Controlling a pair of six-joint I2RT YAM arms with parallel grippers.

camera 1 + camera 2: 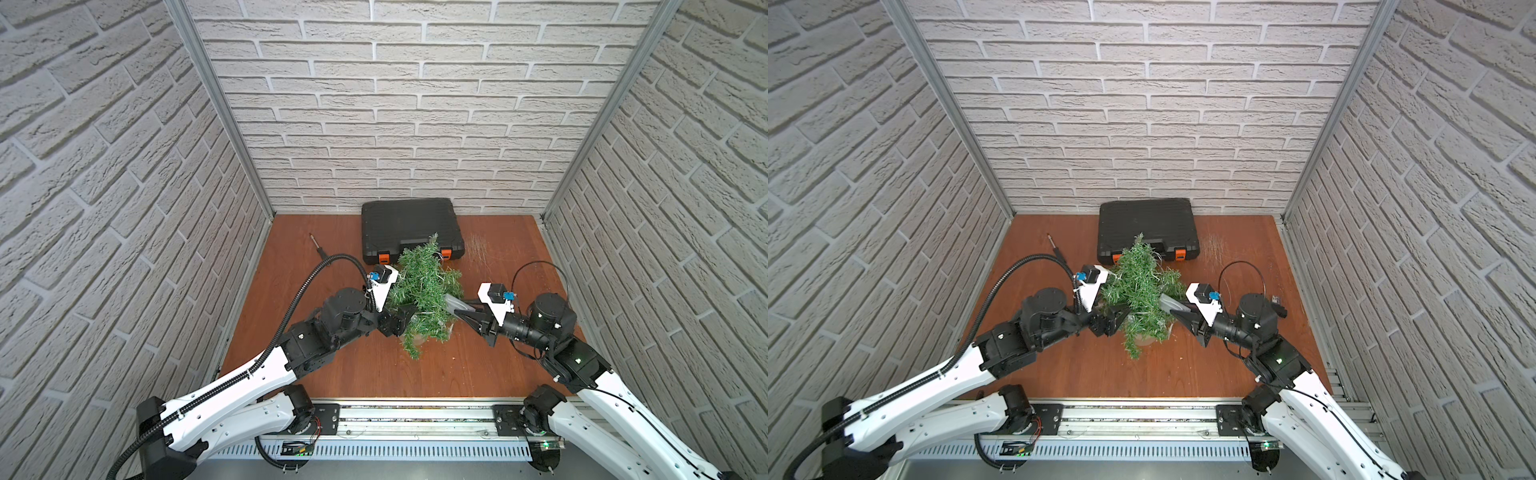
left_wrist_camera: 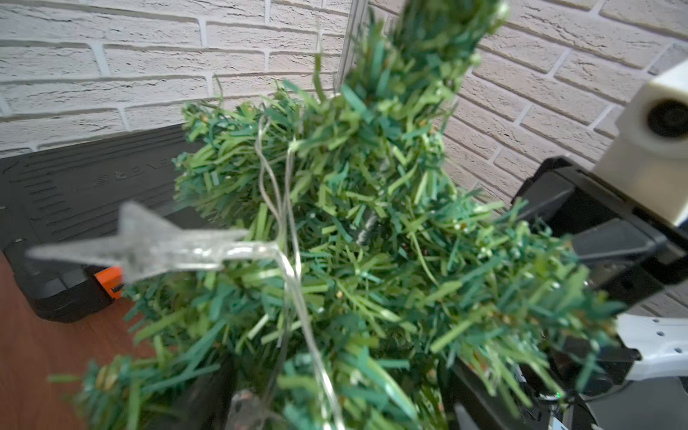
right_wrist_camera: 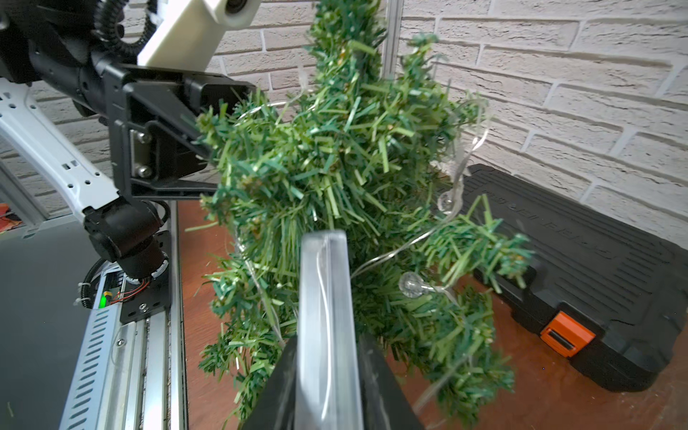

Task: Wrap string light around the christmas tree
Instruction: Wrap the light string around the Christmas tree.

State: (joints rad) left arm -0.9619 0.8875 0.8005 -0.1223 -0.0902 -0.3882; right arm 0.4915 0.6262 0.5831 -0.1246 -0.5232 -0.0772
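Note:
The christmas tree (image 1: 424, 286) (image 1: 1142, 286) stands mid-table, its pot almost hidden under the branches. The string light's thin wire (image 2: 294, 283) runs over the branches, with a clear star (image 2: 149, 245) and a round bulb (image 3: 411, 284) on it. My right gripper (image 1: 463, 313) (image 3: 327, 342) reaches in from the tree's right side, shut on the light's clear battery box (image 3: 324, 279) (image 1: 1171, 303). My left gripper (image 1: 401, 320) (image 2: 335, 394) is pushed into the tree's left side, jaws wide apart, with branches and wire between the fingers (image 2: 208, 391).
A black case with orange latches (image 1: 409, 226) (image 1: 1146, 226) lies right behind the tree against the back wall. A small dark tool bit (image 1: 318, 245) lies at the back left. Brick-pattern walls close in three sides; the rail runs along the front edge.

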